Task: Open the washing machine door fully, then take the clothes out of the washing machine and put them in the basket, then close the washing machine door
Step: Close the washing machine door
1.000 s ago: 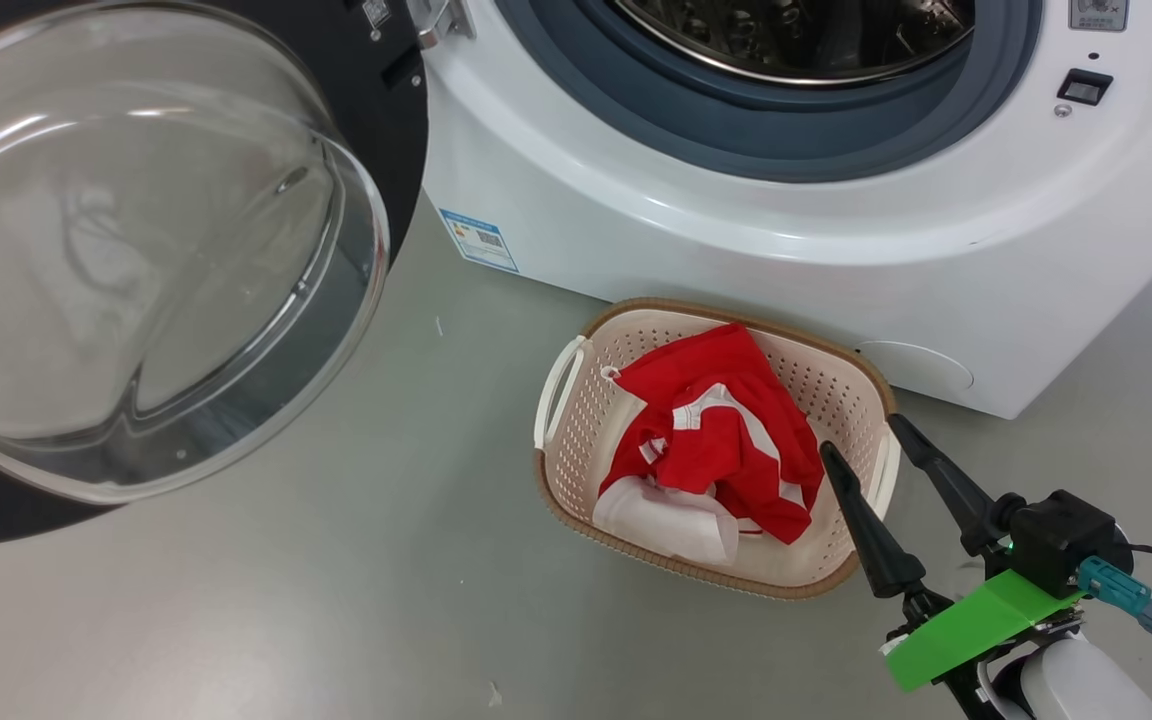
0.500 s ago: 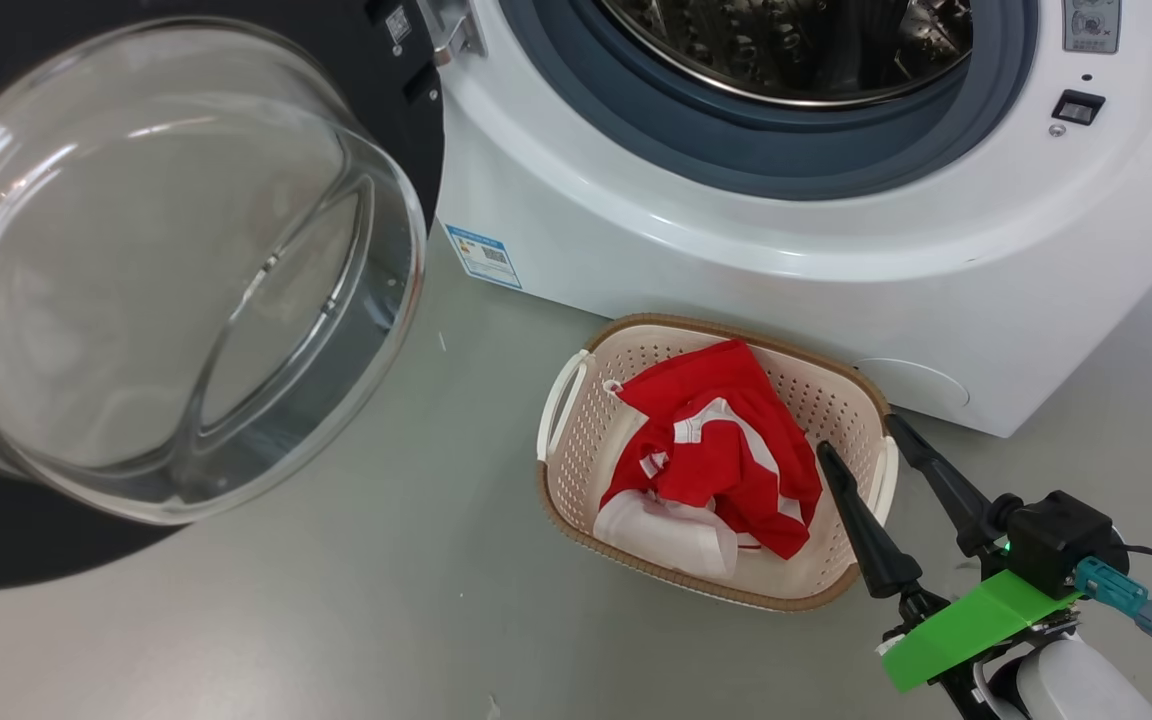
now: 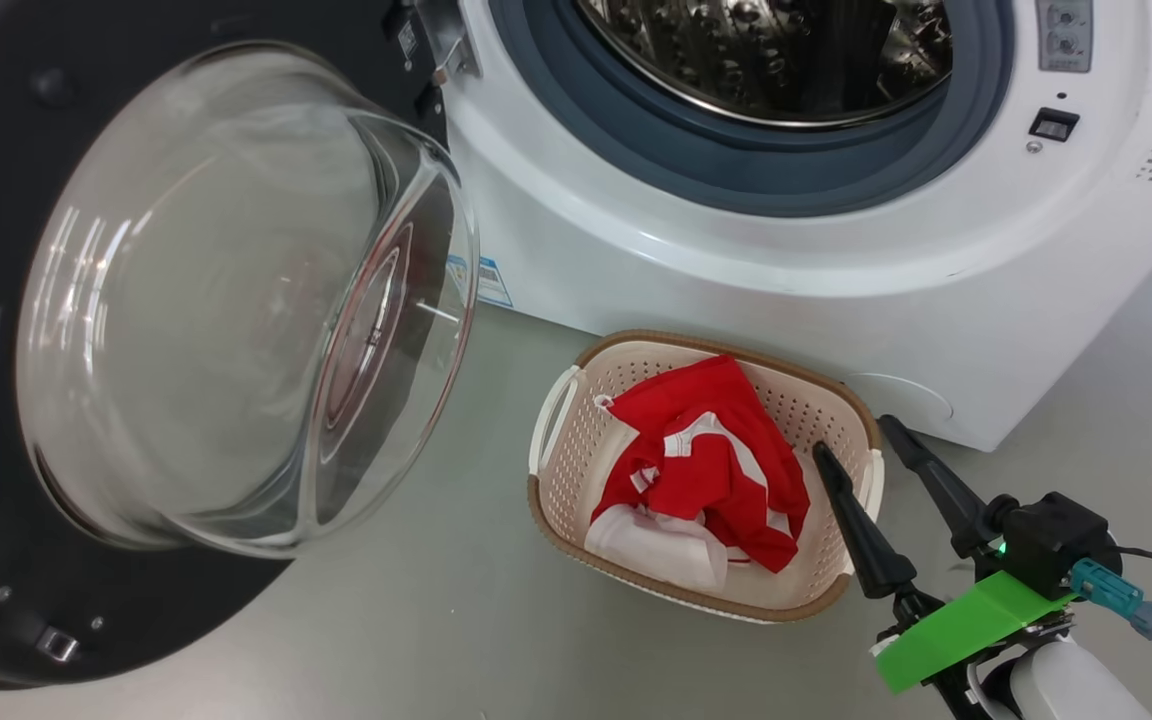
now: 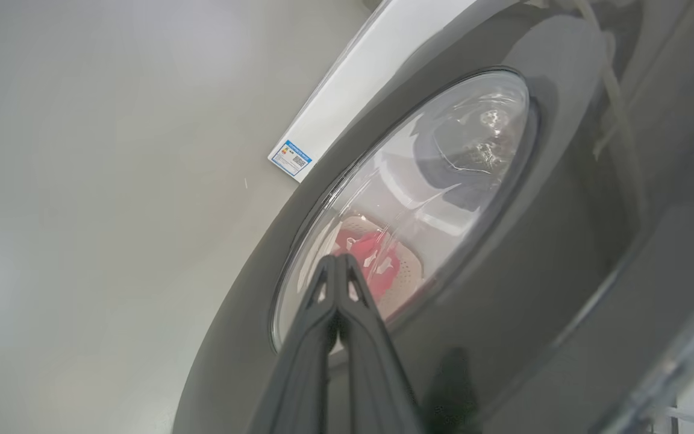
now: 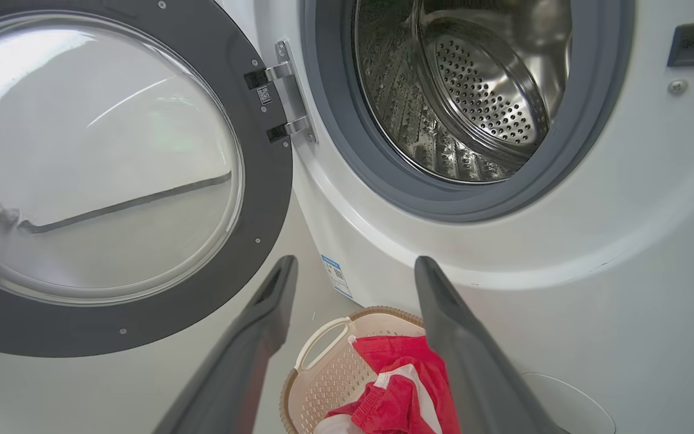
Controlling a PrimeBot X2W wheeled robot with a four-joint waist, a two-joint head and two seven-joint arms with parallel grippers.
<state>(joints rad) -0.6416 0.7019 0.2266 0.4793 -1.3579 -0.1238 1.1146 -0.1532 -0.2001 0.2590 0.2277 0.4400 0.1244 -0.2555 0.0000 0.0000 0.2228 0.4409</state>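
Note:
The washing machine point(image 3: 736, 270) stands open, showing its bare steel drum point(image 5: 473, 90). The washing machine door point(image 3: 236, 300) hangs on its left hinge, part-way swung, with the glass bowl turned towards the machine. My left gripper point(image 4: 336, 258) is shut, its tips against the door's point(image 4: 503, 271) outer black face at the window's edge. The clothes point(image 3: 706, 470), red with white stripes, lie in the basket point(image 3: 566, 450) on the floor in front of the machine. My right gripper point(image 3: 851, 436) is open and holds nothing. It hangs over the basket's right end, with one finger to the right of the clothes.
Grey floor spreads left of and in front of the basket. A small blue label point(image 4: 291, 158) marks the machine's lower left corner. A cable trails from my right wrist point(image 3: 1136, 610) at the lower right.
The door has swung round towards the machine's opening, its glass bowl turning from facing up to facing the machine. The head camera shifted slightly. My right gripper stays open in place.

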